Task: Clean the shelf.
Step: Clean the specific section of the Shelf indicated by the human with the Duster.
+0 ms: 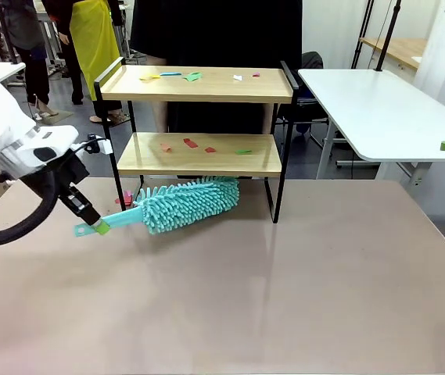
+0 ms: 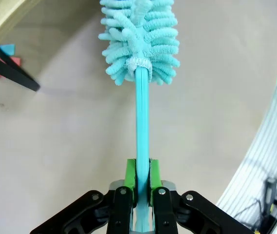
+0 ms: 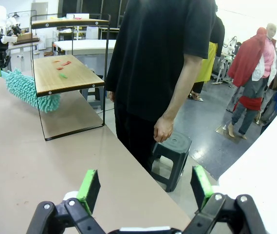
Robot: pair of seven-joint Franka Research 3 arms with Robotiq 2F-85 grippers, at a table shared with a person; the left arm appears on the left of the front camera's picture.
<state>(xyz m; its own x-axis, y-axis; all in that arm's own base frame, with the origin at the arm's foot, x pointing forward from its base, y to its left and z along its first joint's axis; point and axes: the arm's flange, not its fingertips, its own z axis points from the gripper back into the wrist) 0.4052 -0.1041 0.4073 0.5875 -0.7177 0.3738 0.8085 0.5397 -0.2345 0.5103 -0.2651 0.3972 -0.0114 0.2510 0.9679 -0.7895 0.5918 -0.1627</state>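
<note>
Duster [image 1: 187, 205], gripped by its handle in the left claw [image 1: 99, 227], runs up and right, its head low on the table [image 1: 300, 297] under the shelf [image 1: 199, 95], whose boards with paper scraps [image 1: 190, 143] lie above it; the right claw [image 3: 145, 186] stands open, well apart.

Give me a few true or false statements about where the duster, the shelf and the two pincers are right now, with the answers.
1. The left pincer is shut on the handle of the teal duster. True.
2. The duster's fluffy head rests on the top board of the shelf. False: it is beneath the lower board, down by the beige table.
3. Coloured scraps lie on both boards of the shelf. True.
4. The right pincer grips a cloth. False: its jaws stand open with nothing between them.
</note>
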